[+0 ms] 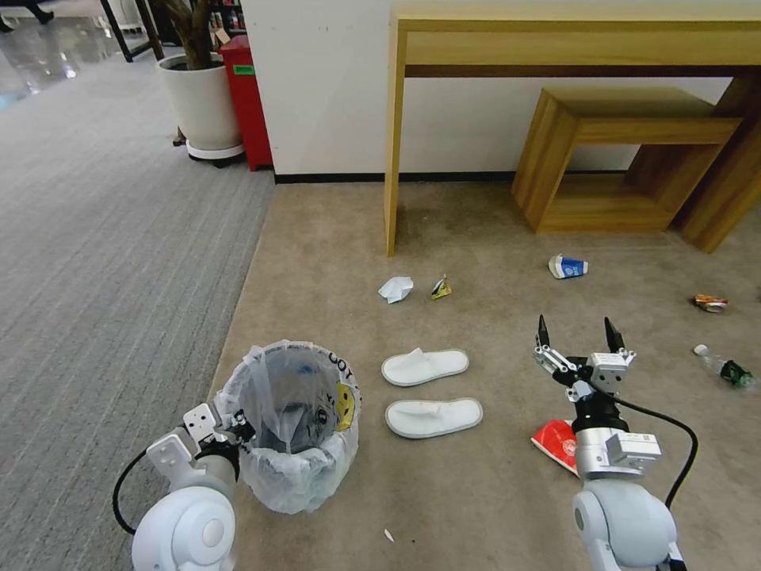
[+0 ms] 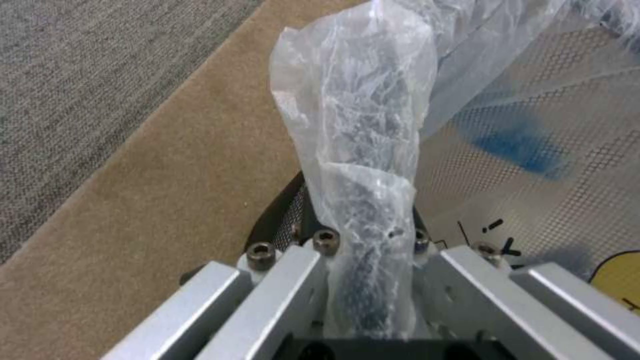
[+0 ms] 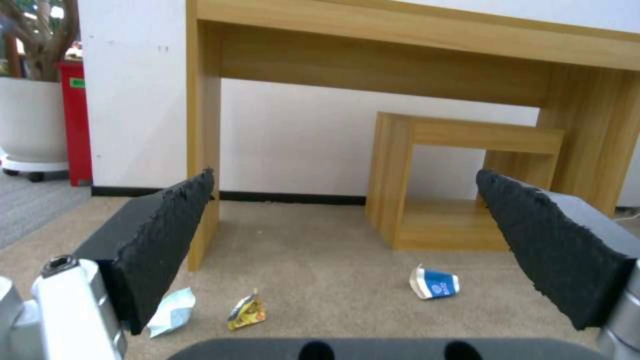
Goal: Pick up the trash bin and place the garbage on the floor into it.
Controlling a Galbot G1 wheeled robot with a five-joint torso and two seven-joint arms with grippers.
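Left gripper [image 1: 230,432] clamped on trash bin [image 1: 295,428] rim; lift straight, keep bin level. Right gripper [image 1: 579,333] wide, beside slippers [image 1: 428,392].

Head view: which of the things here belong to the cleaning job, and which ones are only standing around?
Job: trash bin, gripped at its rim by the left gripper; open right gripper; slippers, red snack bag, paper cup, crumpled tissue, yellow wrapper, crushed can, small bottle.

Not the job: desk, wooden stool, plant pot, red box.
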